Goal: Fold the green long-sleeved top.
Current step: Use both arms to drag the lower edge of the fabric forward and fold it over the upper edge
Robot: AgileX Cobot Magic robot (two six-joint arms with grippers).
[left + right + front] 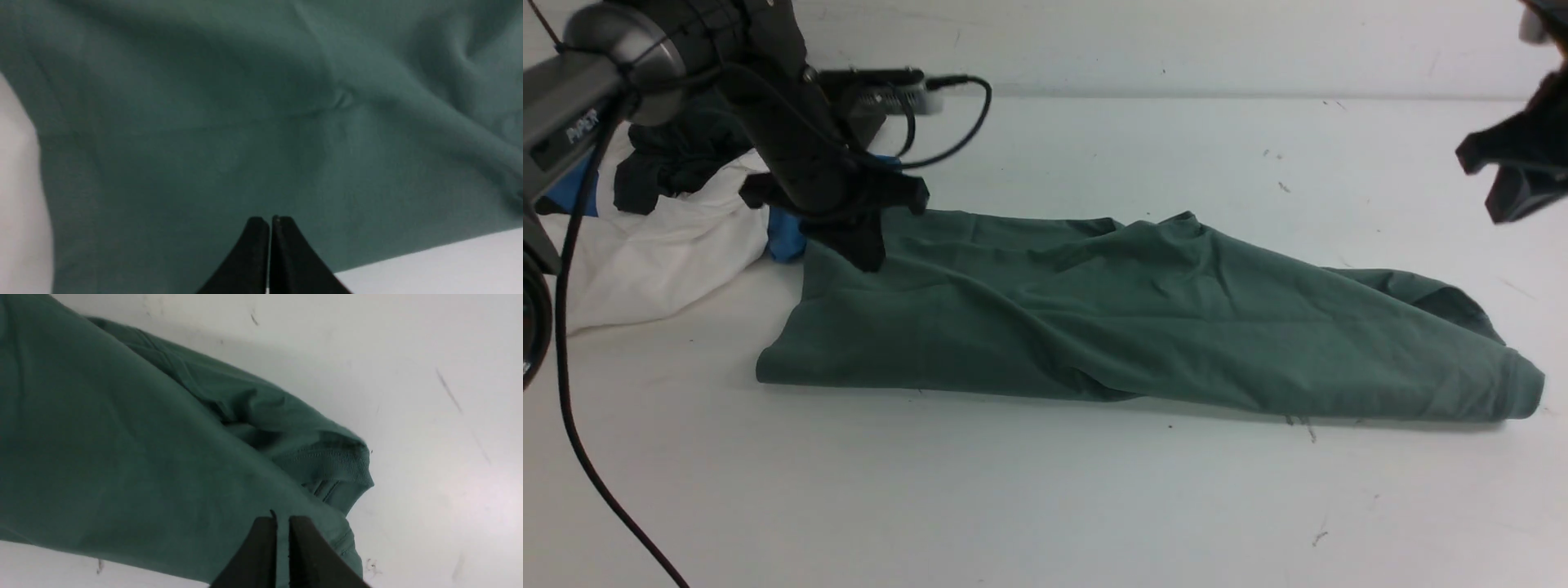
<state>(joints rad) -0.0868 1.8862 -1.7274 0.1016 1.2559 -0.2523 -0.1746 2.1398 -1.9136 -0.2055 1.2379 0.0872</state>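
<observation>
The green top [1143, 318] is lying folded across the middle of the white worktop [1045, 506]. My left hand [862, 245] is sitting pressed together at its upper-left edge. My right hand [1515, 184] is hanging nearly closed at the upper right, holding nothing. Bare worktop is showing along the bottom.

Plain sage-green top [1143, 318] on a white table [1045, 506]. Behind it, a pile of white cloth [662, 253], blue cloth [784, 233] and dark charcoal garment [678, 159]. Black grippers [269, 222].
</observation>
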